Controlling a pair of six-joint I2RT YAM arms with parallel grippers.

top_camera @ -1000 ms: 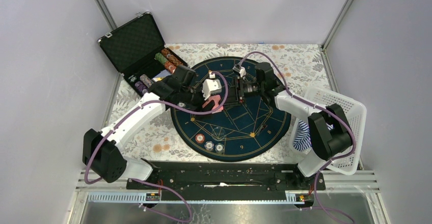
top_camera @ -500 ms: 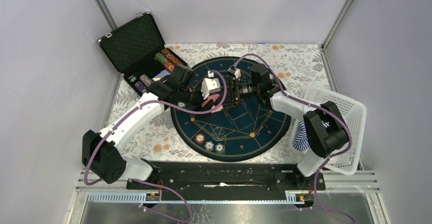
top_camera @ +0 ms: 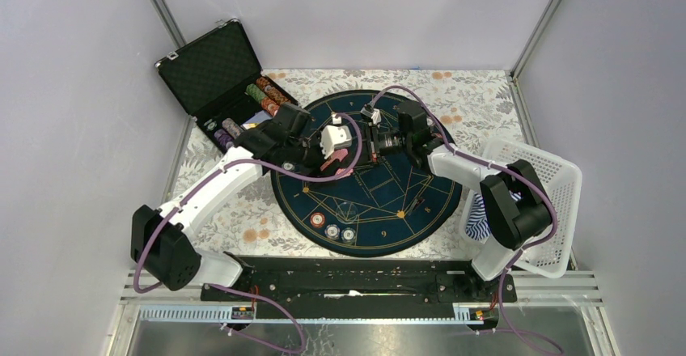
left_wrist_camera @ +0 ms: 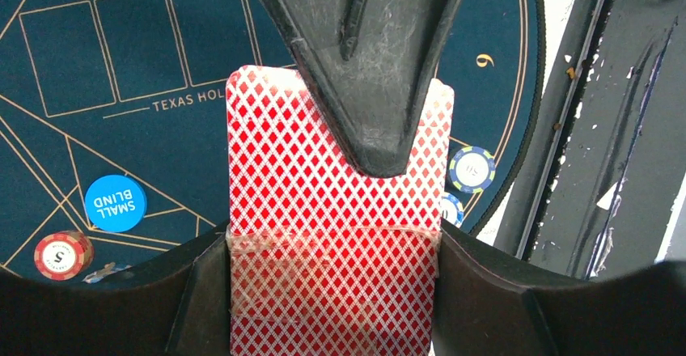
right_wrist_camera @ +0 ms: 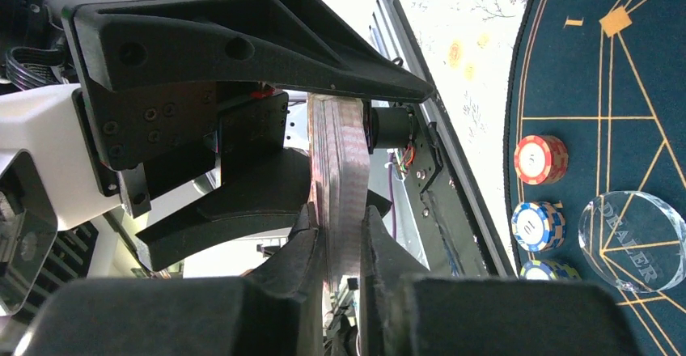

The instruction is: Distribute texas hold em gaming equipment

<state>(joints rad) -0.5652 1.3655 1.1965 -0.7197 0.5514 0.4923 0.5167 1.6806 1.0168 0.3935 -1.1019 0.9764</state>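
A stack of red-backed playing cards [left_wrist_camera: 336, 235], bound with clear tape, is held above the round blue poker mat [top_camera: 404, 202]. My left gripper [left_wrist_camera: 336, 251] is shut on its long sides. My right gripper [right_wrist_camera: 340, 235] faces the left one and is shut on the stack's far end, its fingers [right_wrist_camera: 380, 243] pressing both faces of the cards [right_wrist_camera: 340, 162]. From above, the two grippers meet over the mat's left half, left gripper [top_camera: 336, 158] and right gripper [top_camera: 362, 147]. Three chips [top_camera: 332, 231] sit at the mat's near edge.
A blue small-blind disc [left_wrist_camera: 115, 203] and a red chip [left_wrist_camera: 62, 255] lie on the mat. A clear dealer disc [right_wrist_camera: 639, 239] lies beside chips [right_wrist_camera: 540, 159]. An open black case [top_camera: 212, 65] with chip rows stands at the back left. A white basket [top_camera: 558, 178] holding striped cloth is at right.
My right gripper moved left toward the left gripper, opened wider, then closed on the end of the card stack. The left gripper kept its hold and barely moved.
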